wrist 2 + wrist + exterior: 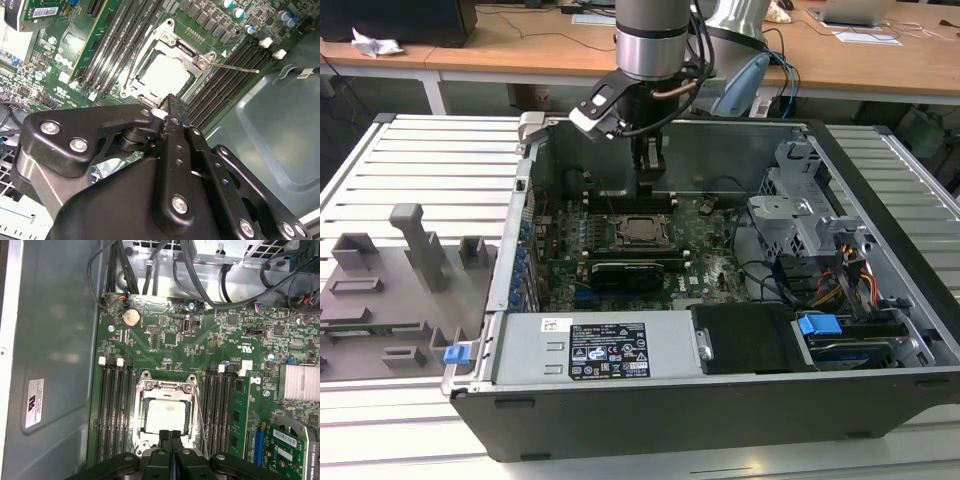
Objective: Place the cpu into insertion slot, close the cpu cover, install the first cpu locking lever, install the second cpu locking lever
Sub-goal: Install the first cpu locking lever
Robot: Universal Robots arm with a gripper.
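Note:
The cpu (pixel 167 416) lies in the insertion slot (pixel 131 92) on the green board, its silver face (pixel 165 75) showing through the cut-out of the cpu cover (pixel 162 386), which is folded down over it. A thin wire locking lever (pixel 235 67) juts from one socket corner across the memory slots; in the first wrist view this lever (pixel 200 415) runs along the socket's side. My gripper (pixel 170 432) hangs just above the socket's edge with its black fingers pressed together and nothing between them. In the exterior view the gripper (pixel 647 185) is behind the socket (pixel 642 229).
The open computer case (pixel 880 200) walls the board in. Black memory slots (pixel 114 410) flank the socket on both sides. A drive cage (pixel 800 215) and cables (pixel 840 285) fill the exterior view's right. A grey fixture (pixel 415 245) stands outside at the exterior view's left.

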